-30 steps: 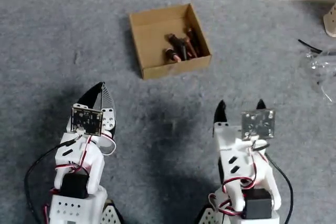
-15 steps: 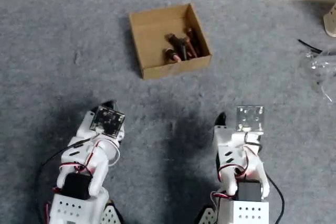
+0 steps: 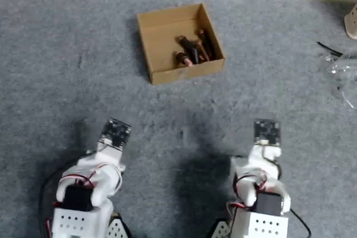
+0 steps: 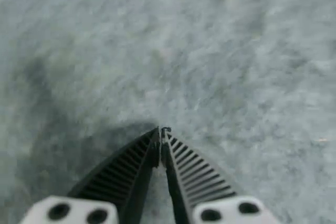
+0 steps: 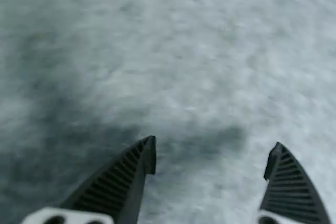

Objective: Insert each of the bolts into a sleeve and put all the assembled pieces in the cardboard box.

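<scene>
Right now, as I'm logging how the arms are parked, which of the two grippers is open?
The right gripper: its two tips stand wide apart, while the left gripper has its tips pressed together.

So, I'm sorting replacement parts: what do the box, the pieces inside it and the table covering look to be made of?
Cardboard box: plain brown card, matte, with folded walls. Assembled pieces: dark reddish-brown with a slight sheen, perhaps metal or plastic; too small to tell. Table covering: grey, mottled, fuzzy, likely felt or carpet.
</scene>
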{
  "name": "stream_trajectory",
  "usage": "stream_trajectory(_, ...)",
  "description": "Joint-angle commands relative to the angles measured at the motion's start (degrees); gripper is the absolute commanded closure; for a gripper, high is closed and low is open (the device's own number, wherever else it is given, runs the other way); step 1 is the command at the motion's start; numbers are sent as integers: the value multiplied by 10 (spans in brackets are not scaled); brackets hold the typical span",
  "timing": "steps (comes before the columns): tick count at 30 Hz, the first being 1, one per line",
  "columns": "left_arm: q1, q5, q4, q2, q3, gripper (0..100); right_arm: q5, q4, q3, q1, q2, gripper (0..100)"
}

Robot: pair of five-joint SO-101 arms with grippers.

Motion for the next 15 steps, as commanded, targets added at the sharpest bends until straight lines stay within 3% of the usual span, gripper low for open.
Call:
stream_trajectory(1, -58, -1, 4, -4, 12, 973, -4, 6, 84, 73, -6, 688)
stream_trajectory(5, -96, -1, 4, -4, 12, 972, -4, 6, 84, 110, -6, 688)
stream_trajectory(15, -97, -1, 4, -4, 12, 972, -4, 6, 84, 113, -6, 688)
